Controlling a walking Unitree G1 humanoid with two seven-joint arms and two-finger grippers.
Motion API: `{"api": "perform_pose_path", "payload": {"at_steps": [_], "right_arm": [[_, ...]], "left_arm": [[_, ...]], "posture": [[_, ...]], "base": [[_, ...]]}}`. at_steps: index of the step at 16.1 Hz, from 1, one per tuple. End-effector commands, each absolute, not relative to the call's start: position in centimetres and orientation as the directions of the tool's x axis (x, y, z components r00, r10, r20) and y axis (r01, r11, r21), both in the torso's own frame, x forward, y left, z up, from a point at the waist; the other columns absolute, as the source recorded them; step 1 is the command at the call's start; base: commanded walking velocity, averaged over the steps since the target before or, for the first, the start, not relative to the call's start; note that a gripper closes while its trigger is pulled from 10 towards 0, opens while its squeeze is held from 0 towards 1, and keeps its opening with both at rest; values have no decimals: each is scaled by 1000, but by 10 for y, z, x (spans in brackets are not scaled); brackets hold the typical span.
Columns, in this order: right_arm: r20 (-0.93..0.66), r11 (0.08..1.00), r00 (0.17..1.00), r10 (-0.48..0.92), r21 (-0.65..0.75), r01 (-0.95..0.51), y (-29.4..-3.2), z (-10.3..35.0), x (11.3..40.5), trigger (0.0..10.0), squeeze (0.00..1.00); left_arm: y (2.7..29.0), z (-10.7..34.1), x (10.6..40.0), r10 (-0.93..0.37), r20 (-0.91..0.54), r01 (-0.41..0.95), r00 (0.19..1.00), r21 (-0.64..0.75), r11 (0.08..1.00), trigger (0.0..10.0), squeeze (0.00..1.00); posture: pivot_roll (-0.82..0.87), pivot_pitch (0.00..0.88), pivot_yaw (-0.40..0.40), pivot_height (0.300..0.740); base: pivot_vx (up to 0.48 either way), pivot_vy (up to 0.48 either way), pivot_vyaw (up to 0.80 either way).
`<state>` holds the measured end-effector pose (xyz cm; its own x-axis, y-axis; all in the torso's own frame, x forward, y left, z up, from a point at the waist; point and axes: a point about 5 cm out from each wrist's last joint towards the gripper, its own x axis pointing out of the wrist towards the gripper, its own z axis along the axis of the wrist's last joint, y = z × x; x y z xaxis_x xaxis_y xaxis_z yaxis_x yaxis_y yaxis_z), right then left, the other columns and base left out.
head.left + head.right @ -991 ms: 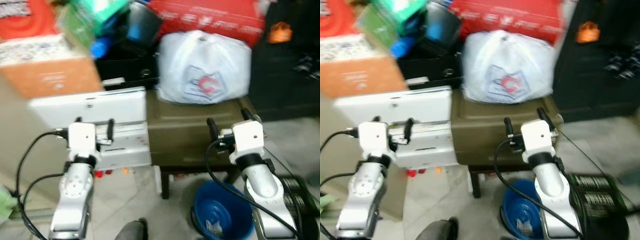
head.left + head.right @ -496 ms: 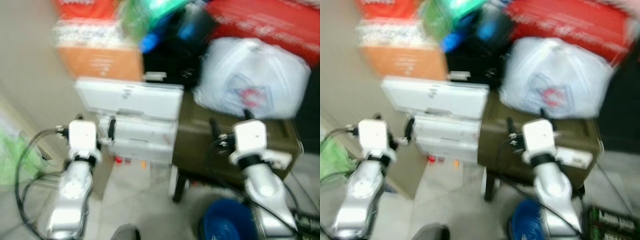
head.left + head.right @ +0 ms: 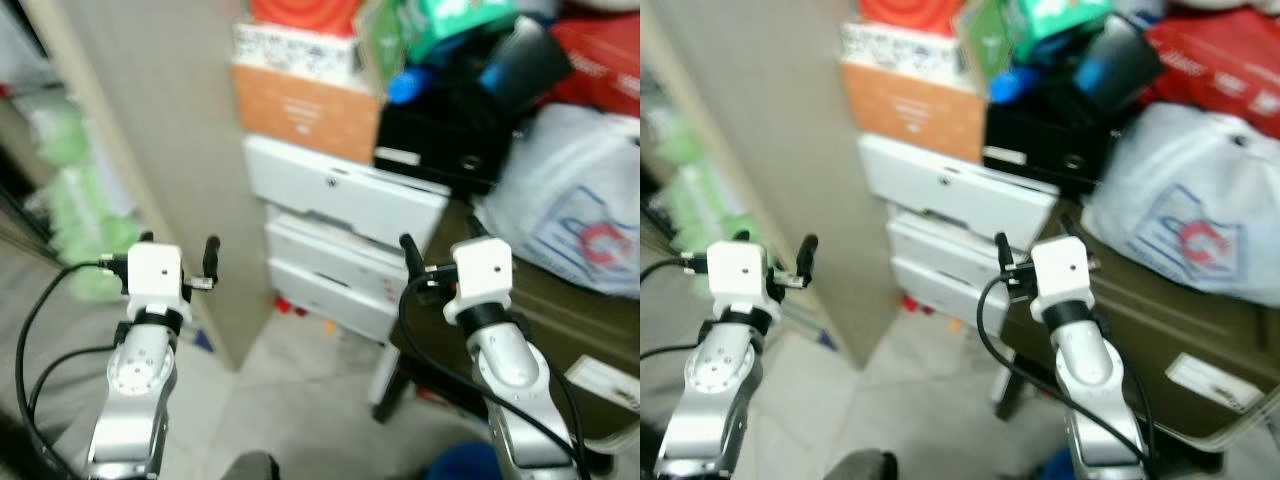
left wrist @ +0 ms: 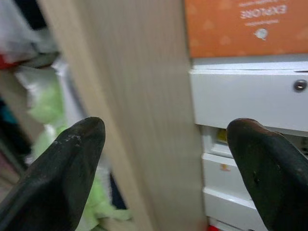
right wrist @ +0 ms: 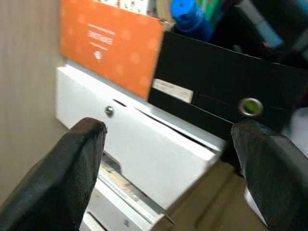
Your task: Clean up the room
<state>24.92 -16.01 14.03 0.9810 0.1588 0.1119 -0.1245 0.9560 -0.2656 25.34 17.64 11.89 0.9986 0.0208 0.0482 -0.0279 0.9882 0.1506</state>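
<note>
1. The left gripper (image 3: 178, 262) and the right gripper (image 3: 437, 258) are both hovering with fingers spread wide, holding nothing — no item is being picked yet.
2. Clutter is sitting stacked: an orange box (image 3: 305, 110) on a white drawer unit (image 3: 340, 225), a black box (image 5: 226, 96) beside it, and a white plastic bag (image 3: 575, 220) on an olive trunk (image 3: 1160, 330).
3. Risk — reaching in could be toppling the leaning stack, or clipping the wooden panel (image 4: 130, 96).
4. The drawer unit's long axis is running left to right, its front facing the robot.
</note>
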Motion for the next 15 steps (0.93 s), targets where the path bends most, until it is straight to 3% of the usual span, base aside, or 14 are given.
{"api": "perform_pose_path", "payload": {"at_steps": [1, 15], "right_arm": [[115, 953, 982, 153, -279, -116, -164, 142, 249, 10000, 0], [117, 951, 979, 166, -283, -127, -164, 143, 251, 10000, 0]], "left_arm": [[174, 121, 254, 19, 57, -27, 998, 151, 988, 10000, 0], [174, 121, 252, 40, 53, -46, 998, 134, 990, 10000, 0]], "posture": [[-55, 57, -4, 740], [-52, 68, -9, 740]], "base": [[0, 0, 800], [0, 0, 800]]}}
